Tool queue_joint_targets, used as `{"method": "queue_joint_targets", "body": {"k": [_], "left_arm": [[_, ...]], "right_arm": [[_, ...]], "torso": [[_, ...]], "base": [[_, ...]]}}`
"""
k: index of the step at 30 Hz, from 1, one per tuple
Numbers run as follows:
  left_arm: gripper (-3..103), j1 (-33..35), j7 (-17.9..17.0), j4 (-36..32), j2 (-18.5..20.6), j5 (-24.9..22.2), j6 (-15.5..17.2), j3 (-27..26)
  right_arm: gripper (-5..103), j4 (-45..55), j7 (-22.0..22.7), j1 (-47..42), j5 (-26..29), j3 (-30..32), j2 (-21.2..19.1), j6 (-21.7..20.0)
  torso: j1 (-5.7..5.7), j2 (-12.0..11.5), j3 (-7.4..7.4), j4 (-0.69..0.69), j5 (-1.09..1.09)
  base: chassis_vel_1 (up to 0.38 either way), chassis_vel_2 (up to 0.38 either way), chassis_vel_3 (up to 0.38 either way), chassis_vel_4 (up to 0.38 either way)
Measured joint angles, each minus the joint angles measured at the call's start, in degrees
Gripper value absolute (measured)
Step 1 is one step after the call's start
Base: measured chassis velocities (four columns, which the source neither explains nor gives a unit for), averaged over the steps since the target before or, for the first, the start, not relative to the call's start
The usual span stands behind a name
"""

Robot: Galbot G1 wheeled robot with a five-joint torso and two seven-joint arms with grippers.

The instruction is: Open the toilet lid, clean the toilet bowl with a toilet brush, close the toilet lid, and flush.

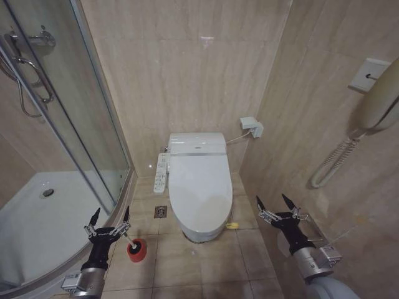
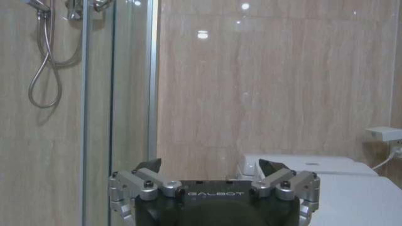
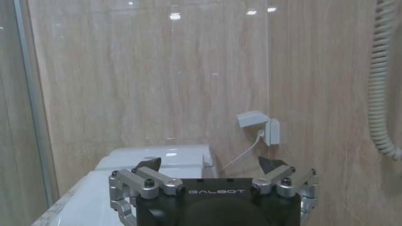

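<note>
Toilet lid (image 1: 199, 180) down; left gripper (image 1: 109, 218) and right gripper (image 1: 275, 203) (both spread open, empty) either side.

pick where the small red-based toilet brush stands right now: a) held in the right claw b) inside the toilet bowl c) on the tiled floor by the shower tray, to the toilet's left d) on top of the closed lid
c: the small red-based toilet brush stands on the beige tiled floor beside the white shower tray, just past the open left claw.

A tiled bathroom: closed toilet (image 1: 199, 187), glass shower enclosure (image 1: 68, 124), wall-mounted handset (image 1: 377, 103).
</note>
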Motion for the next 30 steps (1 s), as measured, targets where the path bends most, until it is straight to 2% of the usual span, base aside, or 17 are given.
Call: {"method": "queue_joint_targets", "body": {"k": [30], "left_arm": [[100, 0.0, 0.0, 0.0, 0.0, 0.0, 0.0, 0.0]], "right_arm": [[100, 0.0, 0.0, 0.0, 0.0, 0.0, 0.0, 0.0]], "torso": [[-0.03, 0.0, -0.01, 0.00, 0.00]], "base": [[0.000, 0.000, 0.000, 0.000]]}}
